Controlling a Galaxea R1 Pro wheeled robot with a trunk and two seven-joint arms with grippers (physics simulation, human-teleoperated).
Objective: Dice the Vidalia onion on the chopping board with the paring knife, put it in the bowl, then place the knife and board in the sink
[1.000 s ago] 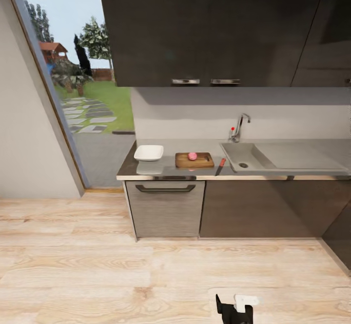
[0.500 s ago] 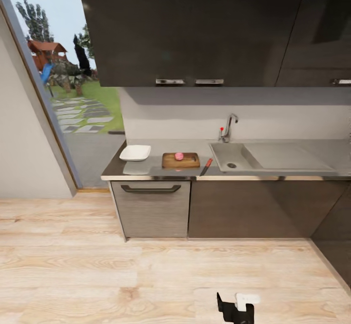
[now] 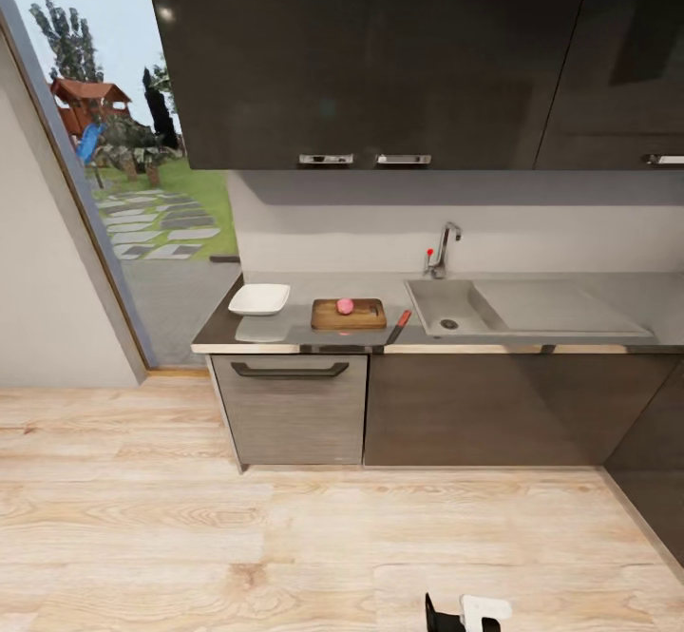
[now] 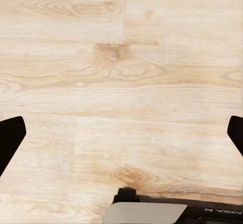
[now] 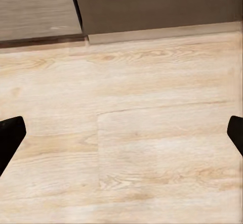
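Kitchen counter seen from across the wooden floor

Vidalia onion sits on the chopping board; paring knife between board and sink; bowl left; both grippers spread wide.

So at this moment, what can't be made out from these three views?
- Paring knife, head view: too small to tell blade from countertop edge clearly.
- Vidalia onion on the chopping board: too small to tell whole or cut.
- Bowl: inside too small to read.
- Left gripper and right gripper, wrist views: fingers cut off by the frame edges, only tips seen.
- Sink: part of its floor hidden by its near wall.
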